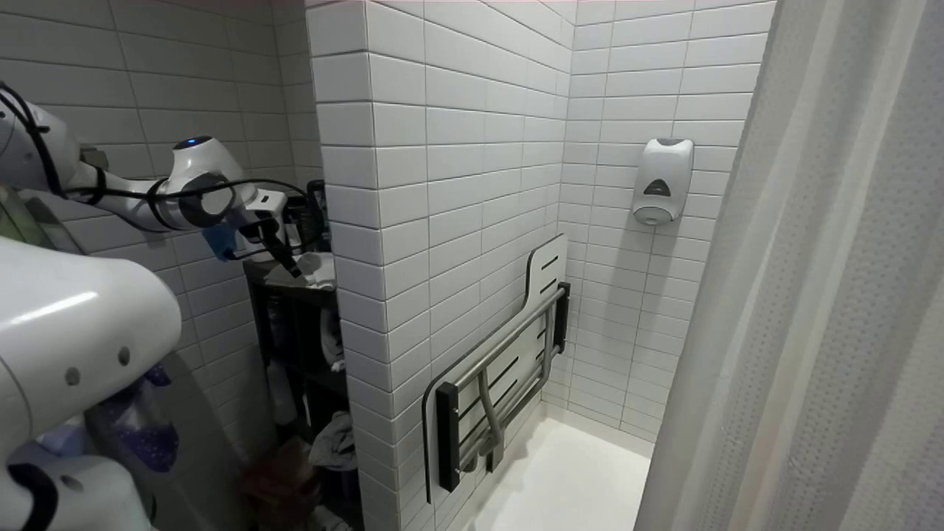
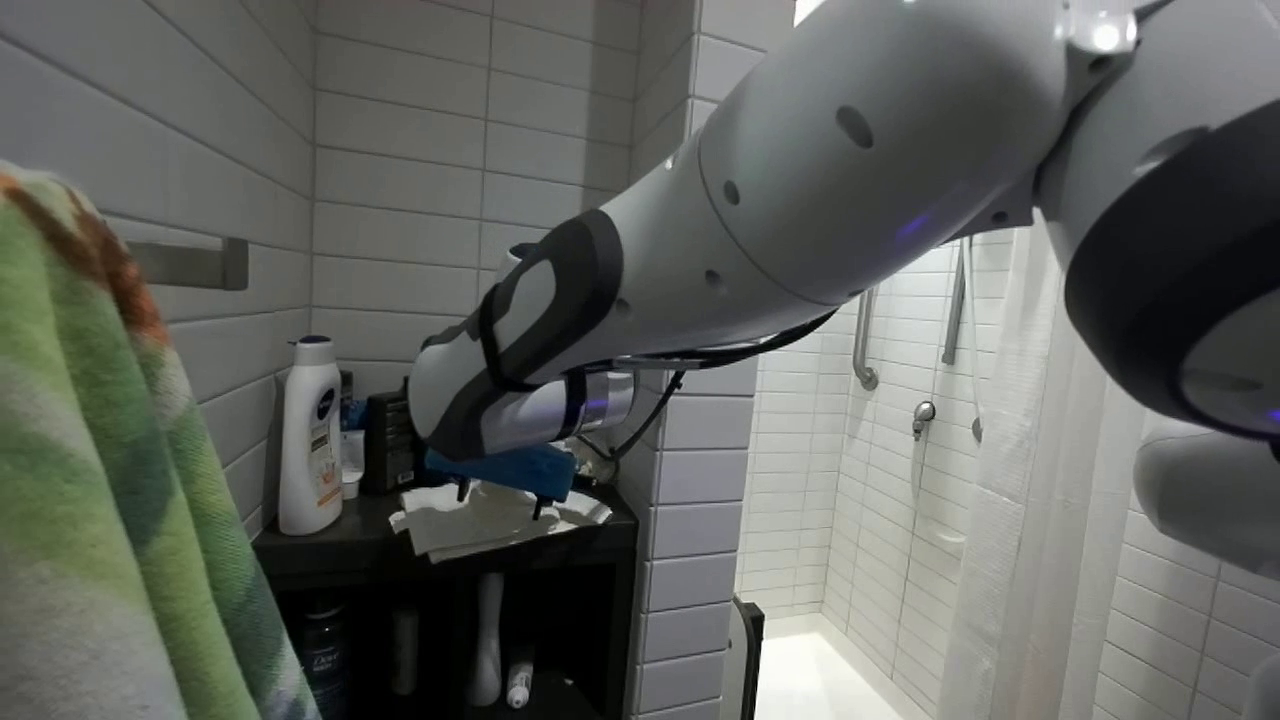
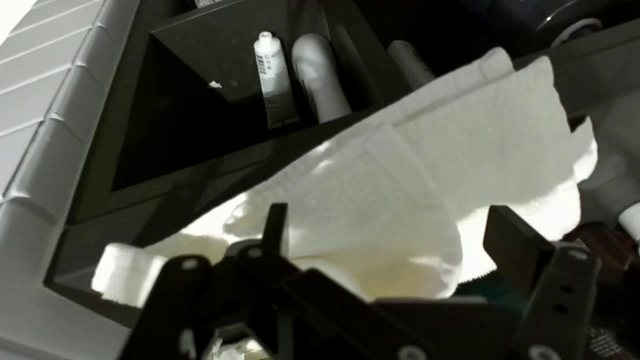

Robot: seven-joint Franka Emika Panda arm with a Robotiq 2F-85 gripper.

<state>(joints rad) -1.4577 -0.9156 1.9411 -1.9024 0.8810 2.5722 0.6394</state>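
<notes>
The pincer [image 3: 388,221] is spread wide over the white towel [image 3: 492,145], which lies on top of the black shelf unit [image 3: 200,182]. In the wrist view, the towel's long axis runs from lower left to upper right; the material is folded and creased, with uneven edges.

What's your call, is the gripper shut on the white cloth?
No, the gripper stands wide open, the white cloth showing between its jaws.

Bathroom, white wall tiles [image 1: 472,184], shower curtain [image 1: 818,295], folded shower seat [image 1: 509,361], wall-mounted dispenser [image 1: 664,177]
</notes>
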